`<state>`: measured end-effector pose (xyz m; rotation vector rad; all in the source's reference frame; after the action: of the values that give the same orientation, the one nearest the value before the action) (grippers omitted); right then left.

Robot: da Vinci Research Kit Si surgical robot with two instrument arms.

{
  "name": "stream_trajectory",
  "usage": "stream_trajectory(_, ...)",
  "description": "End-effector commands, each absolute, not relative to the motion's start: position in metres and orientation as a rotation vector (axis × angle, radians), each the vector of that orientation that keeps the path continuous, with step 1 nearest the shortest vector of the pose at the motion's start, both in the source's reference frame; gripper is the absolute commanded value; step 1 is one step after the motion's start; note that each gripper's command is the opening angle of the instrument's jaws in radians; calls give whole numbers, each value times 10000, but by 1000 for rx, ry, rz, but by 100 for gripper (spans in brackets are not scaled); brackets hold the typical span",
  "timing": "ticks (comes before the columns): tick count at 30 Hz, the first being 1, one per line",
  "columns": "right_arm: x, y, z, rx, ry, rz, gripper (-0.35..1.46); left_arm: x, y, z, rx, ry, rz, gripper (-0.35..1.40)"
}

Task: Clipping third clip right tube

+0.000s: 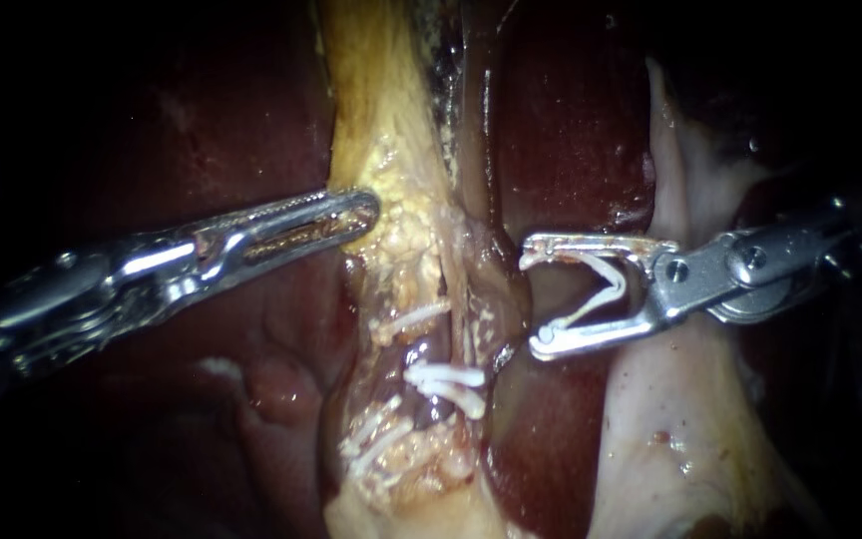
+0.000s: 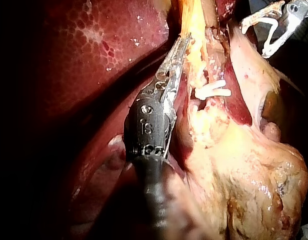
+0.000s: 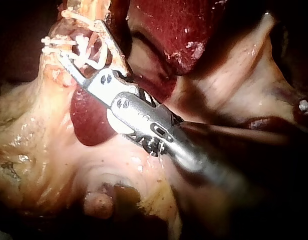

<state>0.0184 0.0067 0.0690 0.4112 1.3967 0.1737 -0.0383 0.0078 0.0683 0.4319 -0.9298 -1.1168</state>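
Against the fatty strip (image 1: 381, 120) that runs down between the dark lobes of the liver (image 1: 571, 120), the left instrument (image 1: 363, 210) rests its tip on the yellow surface. Its hand is closed, the two jaws lying flat together, and whether any tissue is pinched between them cannot be made out. Lower on the strip, several white clips (image 1: 446, 384) cross the tubes embedded in it; which of these is the right tube cannot be told. On the side of the strip away from the left instrument, the right instrument (image 1: 533, 299) holds its hand spread wide, both jaws bearing on a loaded clip (image 1: 606, 291), a white V with its legs apart. The jaw tips sit just beside the strip's edge, level with the uppermost of the white clips, and the loaded clip is not yet around any tube.
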Motion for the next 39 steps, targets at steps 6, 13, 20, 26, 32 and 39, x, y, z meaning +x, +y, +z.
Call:
stream_trajectory(6, 189, 62, 693, 430, 1380, 184, 60, -378, 81, 675, 438, -929, -1116, -35)
stream_trajectory(13, 213, 39, 724, 561, 1297, 296, 59, -346, 95, 635, 434, -946, -1135, -35)
stream_trajectory(20, 238, 25, 765, 695, 1210, 441, 58, -315, 100, 602, 416, -971, -1160, -35)
stream_trajectory(26, 259, 29, 791, 739, 1160, 512, 56, -318, 96, 595, 412, -973, -1165, -35)
stream_trajectory(32, 280, 32, 803, 770, 1149, 535, 55, -318, 94, 592, 411, -972, -1167, -35)
stream_trajectory(39, 290, 30, 794, 898, 1221, 555, 53, -318, 94, 592, 411, -972, -1166, -35)
